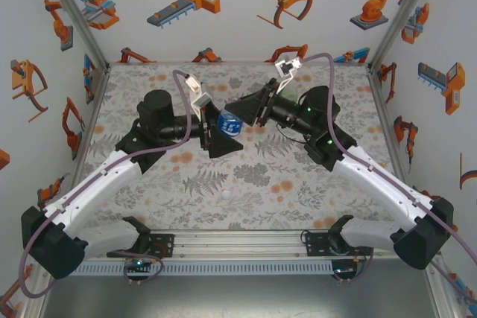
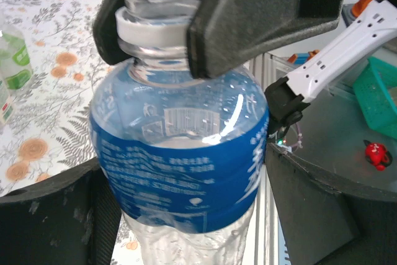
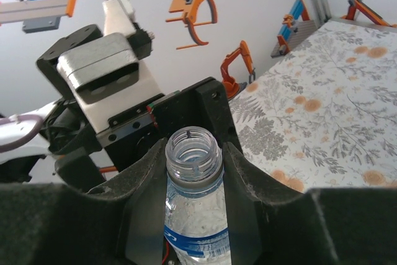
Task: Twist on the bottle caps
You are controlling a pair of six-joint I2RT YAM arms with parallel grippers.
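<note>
The bottle with a blue label (image 1: 229, 123) hangs above the middle of the table between both arms. My right gripper (image 3: 193, 153) is shut on its neck, just under the open threaded mouth (image 3: 193, 148), which has no cap on it. A white ring (image 2: 149, 29) sits round the neck. My left gripper (image 2: 183, 172) is open, its dark fingers (image 2: 56, 221) standing either side of the bottle's blue-labelled body (image 2: 180, 172). A small white round thing (image 1: 225, 194), perhaps one of the bottle caps, lies on the table nearer the arm bases. A green-tinted bottle (image 2: 17, 60) stands on the table.
The floral table (image 1: 186, 184) is walled on three sides, with a metal rail (image 1: 238, 243) along its near edge. Beyond the table edge, a teal basket (image 2: 379, 91) and a small red object (image 2: 376, 154) lie lower down.
</note>
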